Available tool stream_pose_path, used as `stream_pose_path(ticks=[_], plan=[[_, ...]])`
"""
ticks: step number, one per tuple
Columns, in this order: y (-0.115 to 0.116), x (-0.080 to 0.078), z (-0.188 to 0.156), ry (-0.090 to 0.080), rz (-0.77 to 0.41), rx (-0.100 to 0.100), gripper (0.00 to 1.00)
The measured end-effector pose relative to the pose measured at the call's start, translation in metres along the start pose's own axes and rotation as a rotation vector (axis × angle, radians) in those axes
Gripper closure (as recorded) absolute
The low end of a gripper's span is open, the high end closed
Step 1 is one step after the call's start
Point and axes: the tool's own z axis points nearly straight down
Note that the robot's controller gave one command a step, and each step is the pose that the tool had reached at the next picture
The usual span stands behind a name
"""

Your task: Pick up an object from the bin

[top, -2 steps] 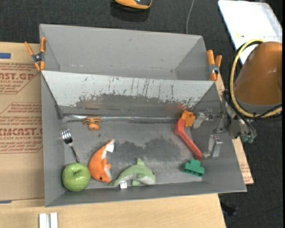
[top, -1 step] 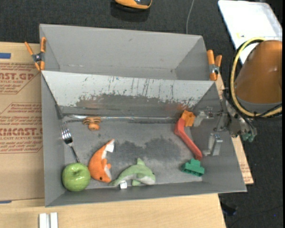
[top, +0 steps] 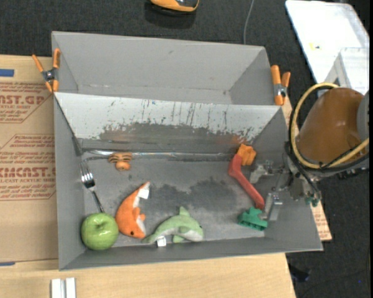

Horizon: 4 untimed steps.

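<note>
Gripper point(top: 274, 208) lower right, beside green end point(top: 252, 218) of red tool point(top: 246, 182); open or closed: cannot tell. Probably light, stiff, slick plastic; best grasped across slim middle.

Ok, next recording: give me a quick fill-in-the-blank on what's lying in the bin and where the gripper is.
1. The apple in the bin's lower left corner is ____ in colour.
2. The orange toy between the apple and the green dolphin toy is shaped like a ____.
3. The gripper is at the view's ____ side of the bin, beside a small green piece.
Missing words: green; fish; right.
</note>
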Motion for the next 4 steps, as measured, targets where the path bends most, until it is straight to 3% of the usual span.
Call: stream_pose_path(ticks=[2,3,4], plan=[[-0.017,0.016,0.024,0.004,-0.022,0.0,0.0],[-0.019,0.017,0.079,-0.002,0.26,0.0,0.0],[-0.019,0.021,0.076,-0.004,-0.118,0.002,1.0]])
